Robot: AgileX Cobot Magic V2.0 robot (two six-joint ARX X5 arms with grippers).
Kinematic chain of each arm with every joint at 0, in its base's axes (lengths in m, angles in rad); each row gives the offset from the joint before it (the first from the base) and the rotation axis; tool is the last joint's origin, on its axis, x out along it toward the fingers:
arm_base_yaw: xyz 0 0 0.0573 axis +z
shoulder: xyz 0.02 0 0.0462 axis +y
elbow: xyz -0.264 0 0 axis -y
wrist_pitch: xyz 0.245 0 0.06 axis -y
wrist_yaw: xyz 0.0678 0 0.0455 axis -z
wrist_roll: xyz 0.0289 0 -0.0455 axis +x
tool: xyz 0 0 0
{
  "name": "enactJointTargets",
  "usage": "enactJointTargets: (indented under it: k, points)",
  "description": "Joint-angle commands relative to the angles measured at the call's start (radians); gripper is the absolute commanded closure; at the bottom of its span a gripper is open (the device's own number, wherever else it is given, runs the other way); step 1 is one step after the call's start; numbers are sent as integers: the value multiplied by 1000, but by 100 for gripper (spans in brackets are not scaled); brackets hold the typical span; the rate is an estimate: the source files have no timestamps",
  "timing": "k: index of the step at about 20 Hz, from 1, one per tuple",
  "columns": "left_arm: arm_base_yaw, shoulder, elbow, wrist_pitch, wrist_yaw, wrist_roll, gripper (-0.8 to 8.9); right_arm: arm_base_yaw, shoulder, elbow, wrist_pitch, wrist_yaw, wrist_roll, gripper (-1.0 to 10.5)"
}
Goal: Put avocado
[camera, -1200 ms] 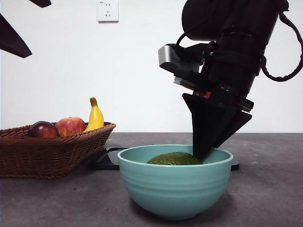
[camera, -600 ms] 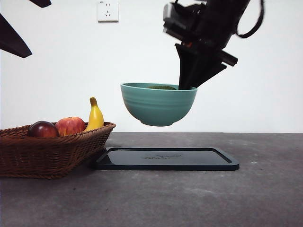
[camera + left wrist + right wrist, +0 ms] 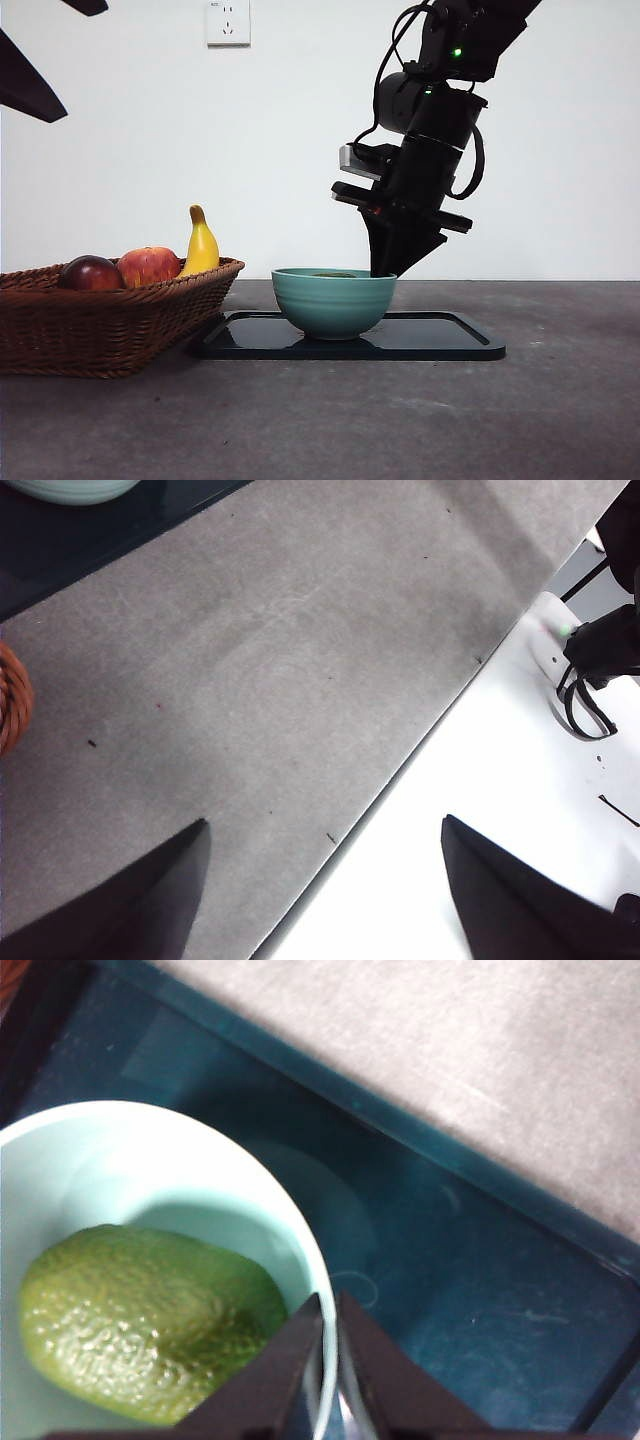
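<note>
Front view: half a second ago the teal bowl (image 3: 333, 300) hung in the air above the black tray (image 3: 440, 338); now it sits on the tray, toward the tray's basket-side end. One second ago it stood on the bare table nearer the camera. The right gripper (image 3: 384, 271) comes down from above and pinches the bowl's rim on the side away from the basket (image 3: 110, 320). The avocado (image 3: 335, 274) shows only as a dark green sliver just over the rim, beside the gripper tips. In the basket: a dark red fruit (image 3: 90, 272), an apple (image 3: 148, 266), a banana (image 3: 201, 245), unchanged. Left wrist view: the left gripper (image 3: 325, 880) hangs with jaws spread wide, nothing between them, over the grey table (image 3: 280, 670); the bowl's edge (image 3: 70, 489) and tray lie well apart from it. Right wrist view: the gripper (image 3: 328, 1360) jaws are nearly closed on the bowl's rim (image 3: 300, 1230), one inside, one outside. The avocado (image 3: 140, 1320) lies inside the bowl, just beside the inner jaw; bumpy skin, yellow-green, oval.
</note>
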Motion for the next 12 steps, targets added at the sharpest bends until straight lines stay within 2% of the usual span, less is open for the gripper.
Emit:
enactJointTargets:
  k: [1,4,6,7,12]
  points:
    - [-5,5,7,3,4,13,441,2,20,28,10,0,8,933]
    - [-5,5,7,4,4,17,441,3,20,28,-15,-2,9,920]
    - [-5,5,7,4,4,20,441,3,18,29,-18,-2,38,755]
    - [-5,5,7,4,4,21,441,0,17,40,-32,-2,51,731]
    - [-5,5,7,4,4,21,441,-2,-117,126,-143,3,51,729]
